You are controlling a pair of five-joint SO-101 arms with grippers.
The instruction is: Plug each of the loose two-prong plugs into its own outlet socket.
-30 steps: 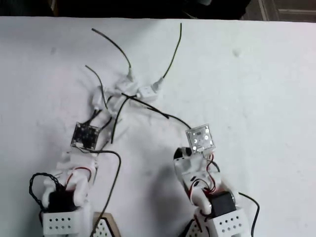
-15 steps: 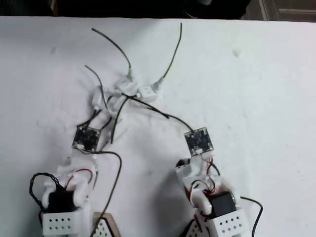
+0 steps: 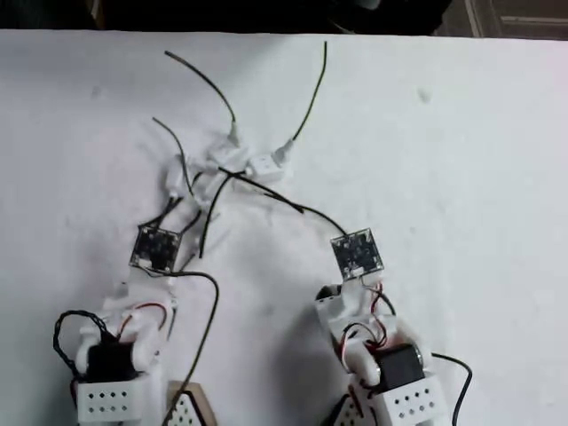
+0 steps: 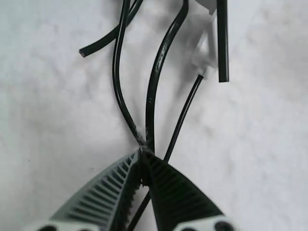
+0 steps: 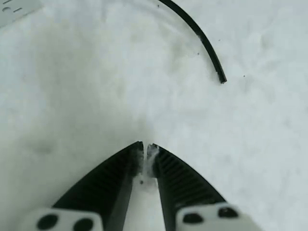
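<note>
Several small white plug and socket pieces (image 3: 264,166) lie tangled with black cords (image 3: 213,209) left of the table's middle. My left arm (image 3: 124,328) sits just in front of this cluster. The left gripper (image 4: 142,155) is shut, its tips touching two black cords (image 4: 153,91); I cannot tell if one is pinched. A white plug (image 4: 204,60) lies a little beyond those tips. My right arm (image 3: 368,333) is further right, away from the cluster. The right gripper (image 5: 146,148) is shut and empty over bare table, with a loose black cord end (image 5: 211,57) ahead of it.
The table (image 3: 461,160) is covered in white cloth. Long black cord ends (image 3: 312,93) fan out toward the back edge. A black cable (image 3: 206,319) loops beside the left arm's base. A wooden block (image 3: 191,404) sits at the front edge between the arms.
A second ago the right wrist tilted and drew back slightly, and the left wrist shifted a touch. Nothing has moved in the last half second.
</note>
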